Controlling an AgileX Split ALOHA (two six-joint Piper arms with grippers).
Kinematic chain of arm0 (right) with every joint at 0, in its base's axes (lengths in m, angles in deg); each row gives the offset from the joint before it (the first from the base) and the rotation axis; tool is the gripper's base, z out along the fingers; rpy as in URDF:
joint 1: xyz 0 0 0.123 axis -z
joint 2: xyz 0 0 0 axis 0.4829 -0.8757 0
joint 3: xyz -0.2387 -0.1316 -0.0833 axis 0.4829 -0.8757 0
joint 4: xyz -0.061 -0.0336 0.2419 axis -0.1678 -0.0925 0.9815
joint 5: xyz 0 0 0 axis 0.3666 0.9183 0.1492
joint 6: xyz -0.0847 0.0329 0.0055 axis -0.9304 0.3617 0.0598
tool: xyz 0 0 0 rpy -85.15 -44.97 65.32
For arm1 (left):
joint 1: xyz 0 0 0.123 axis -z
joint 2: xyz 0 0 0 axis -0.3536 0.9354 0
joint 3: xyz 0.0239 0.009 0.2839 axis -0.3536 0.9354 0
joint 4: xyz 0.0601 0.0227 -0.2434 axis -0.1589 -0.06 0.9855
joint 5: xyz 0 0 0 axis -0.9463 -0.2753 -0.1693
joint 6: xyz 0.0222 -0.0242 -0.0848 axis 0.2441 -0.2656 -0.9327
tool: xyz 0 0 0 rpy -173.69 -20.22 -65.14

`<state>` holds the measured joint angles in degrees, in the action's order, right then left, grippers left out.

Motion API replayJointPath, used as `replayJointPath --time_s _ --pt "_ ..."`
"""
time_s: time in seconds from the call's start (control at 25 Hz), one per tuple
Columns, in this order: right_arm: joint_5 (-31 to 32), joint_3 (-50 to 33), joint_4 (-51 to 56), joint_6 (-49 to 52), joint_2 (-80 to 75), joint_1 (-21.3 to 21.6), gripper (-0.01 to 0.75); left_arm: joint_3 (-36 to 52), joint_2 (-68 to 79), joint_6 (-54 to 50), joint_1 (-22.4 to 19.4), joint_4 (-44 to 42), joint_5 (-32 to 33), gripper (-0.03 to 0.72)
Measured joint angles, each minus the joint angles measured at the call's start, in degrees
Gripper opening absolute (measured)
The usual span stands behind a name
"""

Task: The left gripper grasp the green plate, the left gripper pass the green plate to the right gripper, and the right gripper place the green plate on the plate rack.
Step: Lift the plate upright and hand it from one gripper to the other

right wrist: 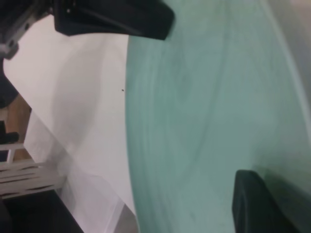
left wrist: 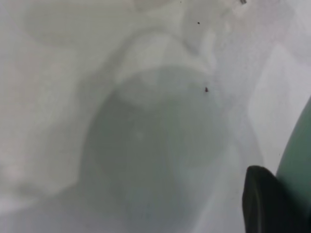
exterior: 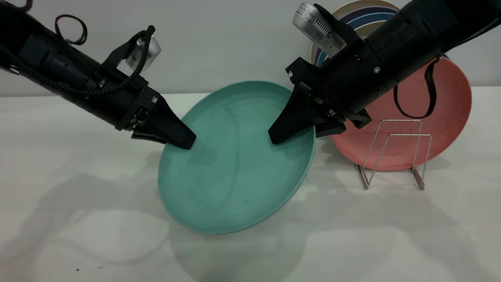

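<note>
Left of the thin silver wire plate rack (exterior: 395, 152), the round teal-green plastic plate (exterior: 235, 168) hangs tilted above the white table (exterior: 78, 196). Black wedge-shaped left gripper (exterior: 184, 141) pinches its far-side rim; black wedge-shaped right gripper (exterior: 291, 135) pinches the rim nearest the rack.

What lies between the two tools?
The green plate, seen in the exterior view: the left tool grips its left rim and the right tool its right rim.

a white table (exterior: 78, 219) carries soft shadows below a pale plain wall (exterior: 219, 39).
</note>
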<state>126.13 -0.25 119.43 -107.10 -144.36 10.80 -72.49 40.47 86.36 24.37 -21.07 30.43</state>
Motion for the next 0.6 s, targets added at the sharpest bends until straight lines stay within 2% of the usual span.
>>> replayJointPath --time_s 0.08,0.28,0.32,0.36,0.44,0.6 --pt "0.1 0.0 0.2 -0.1 0.0 -0.2 0.139 0.0 -0.1 -0.4 0.0 0.0 0.8 0.225" --pt "0.4 0.0 0.2 -0.1 -0.1 -0.2 0.101 0.0 -0.1 -2.4 0.0 0.0 2.3 0.602" --pt "0.7 0.0 0.4 -0.2 -0.1 -0.2 0.101 0.0 -0.1 -3.0 0.0 0.0 2.6 0.651" --pt "1.0 0.0 0.4 -0.2 -0.1 -0.2 0.101 0.0 -0.1 -3.5 0.0 0.0 3.0 0.689" --pt "1.3 0.0 0.4 -0.3 -0.1 -0.2 0.101 0.0 -0.3 -4.0 0.0 0.0 3.4 0.714" --pt "1.5 0.0 -1.8 -0.4 -0.1 -0.2 0.101 0.0 -2.1 -4.2 0.0 -0.1 5.0 0.688"
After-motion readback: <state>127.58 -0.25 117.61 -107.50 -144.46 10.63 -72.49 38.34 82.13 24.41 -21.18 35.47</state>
